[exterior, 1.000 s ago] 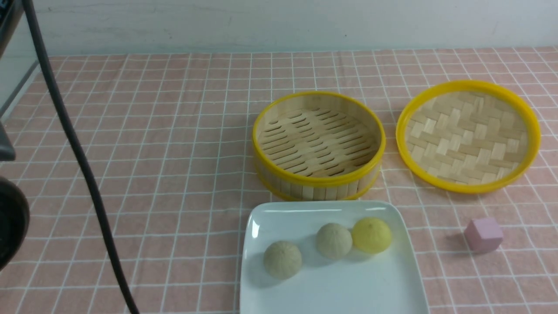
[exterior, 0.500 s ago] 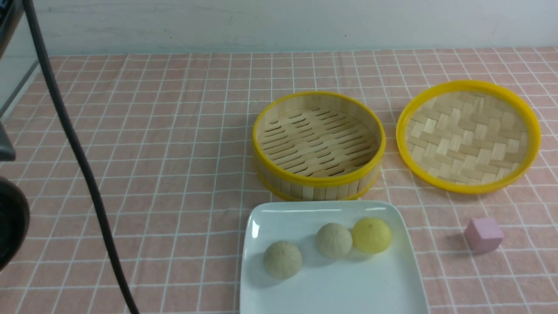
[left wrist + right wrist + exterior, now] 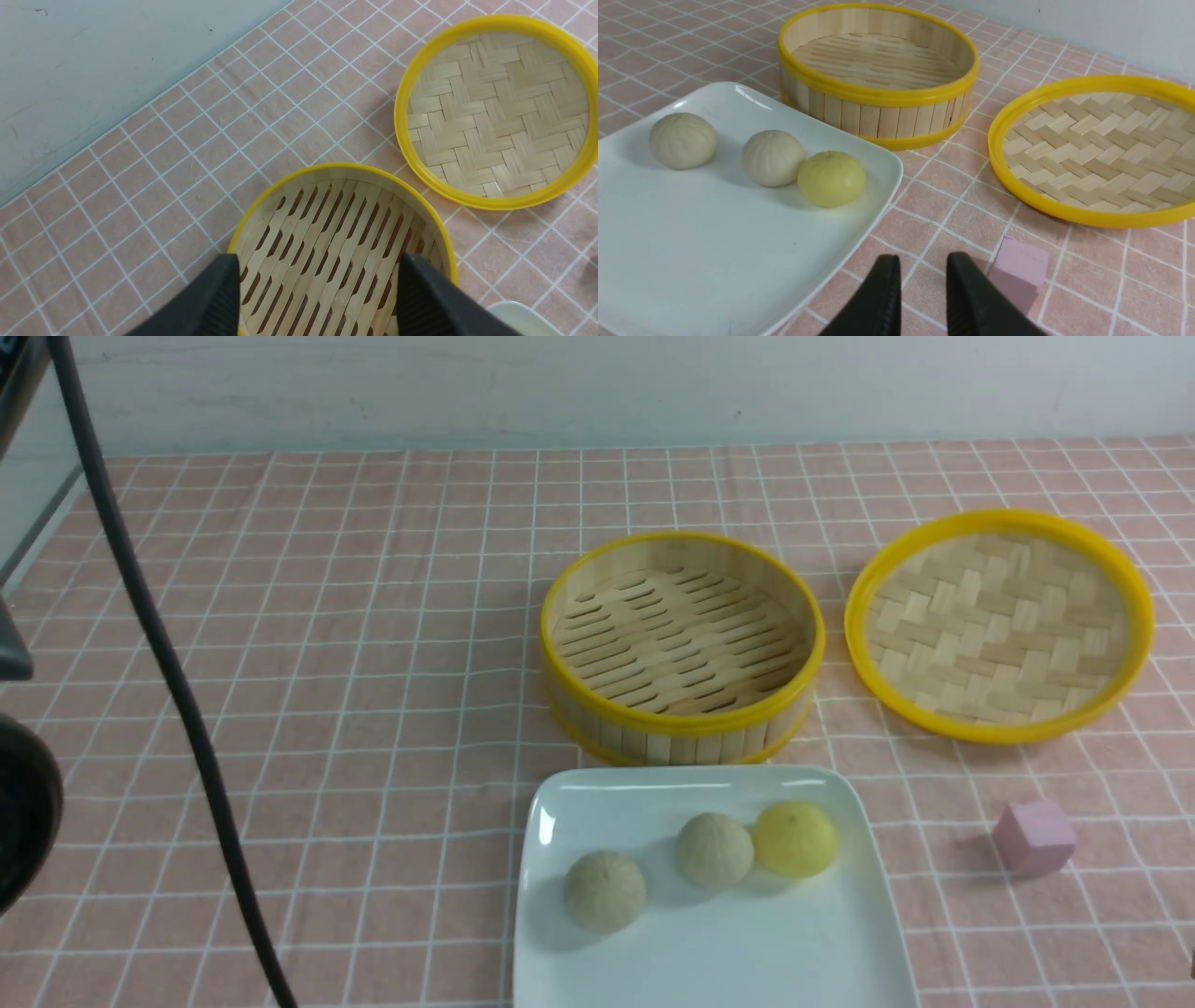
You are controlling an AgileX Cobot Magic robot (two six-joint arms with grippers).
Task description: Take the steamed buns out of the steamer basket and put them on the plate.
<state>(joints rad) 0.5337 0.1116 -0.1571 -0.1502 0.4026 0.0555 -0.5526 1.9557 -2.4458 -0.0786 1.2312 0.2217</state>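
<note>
Three steamed buns [image 3: 714, 849] sit on the plate [image 3: 709, 961] beside the steamer basket [image 3: 681, 714]; the left tool [image 3: 321, 263] gapes wide, the right tool [image 3: 923, 258] narrowly parted, both empty.

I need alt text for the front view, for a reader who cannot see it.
Three steamed buns, two pale and one yellow, sit on a white plate on a pink checked tablecloth. Behind the plate stands an empty bamboo steamer basket; a yellow-rimmed woven lid lies to its right, and a pink cube right of the plate.
</note>
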